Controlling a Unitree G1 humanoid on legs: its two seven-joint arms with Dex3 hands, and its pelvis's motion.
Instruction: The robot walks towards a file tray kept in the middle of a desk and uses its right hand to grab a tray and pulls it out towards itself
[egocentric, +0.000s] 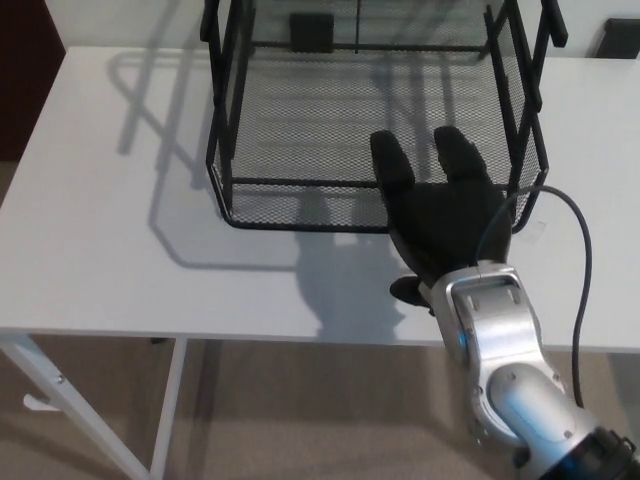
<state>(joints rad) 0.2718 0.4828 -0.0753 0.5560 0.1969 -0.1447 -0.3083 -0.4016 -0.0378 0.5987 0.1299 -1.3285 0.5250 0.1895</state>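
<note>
A black wire-mesh file rack (222, 60) stands at the middle back of the white desk (110, 250). Its bottom tray (300, 222) sticks out a little past the rack's front posts, towards me. My right hand (445, 215) lies over the tray's front rim near its right corner. Two fingers (390, 165) reach over the rim onto the mesh floor, and the thumb (405, 290) is curled below on the desk side. The hand is open, hooked over the tray's front rim. My left hand does not show.
The desk's front edge (200, 335) runs close under my forearm, with a white leg (170, 400) and carpet below. A black cable (583, 250) loops off my wrist. A dark object (620, 38) sits at the far right back, and a small dark block (312, 28) shows behind the rack.
</note>
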